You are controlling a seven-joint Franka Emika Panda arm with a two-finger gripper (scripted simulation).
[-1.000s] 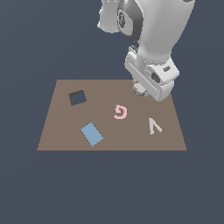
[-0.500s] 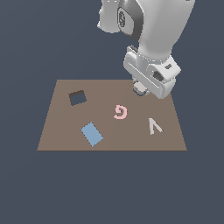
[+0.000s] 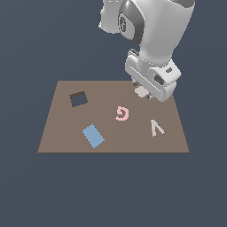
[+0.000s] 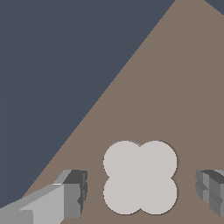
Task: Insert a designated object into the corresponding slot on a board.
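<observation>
The brown board (image 3: 62,133) lies flat. The pale beige piece (image 4: 140,177), with four rounded lobes, rests on the board near its far edge; in the exterior view it (image 3: 141,91) shows just under the hand. My gripper (image 4: 141,190) is open and straddles the piece, with a gap between each finger (image 4: 74,192) and the piece. In the exterior view the gripper (image 3: 142,91) hangs low over the board. The notched slot does not show in either view; the hand and the piece cover that spot.
On the board are a plain square dark cutout (image 3: 78,99), a blue flat rectangle (image 3: 93,135), a pink swirl "G" (image 3: 121,113) and a pale thin "V" (image 3: 156,128). The board's far edge (image 4: 109,87) runs close to the gripper.
The hand has shifted only very slightly over the same spot. The shapes on the board have not moved.
</observation>
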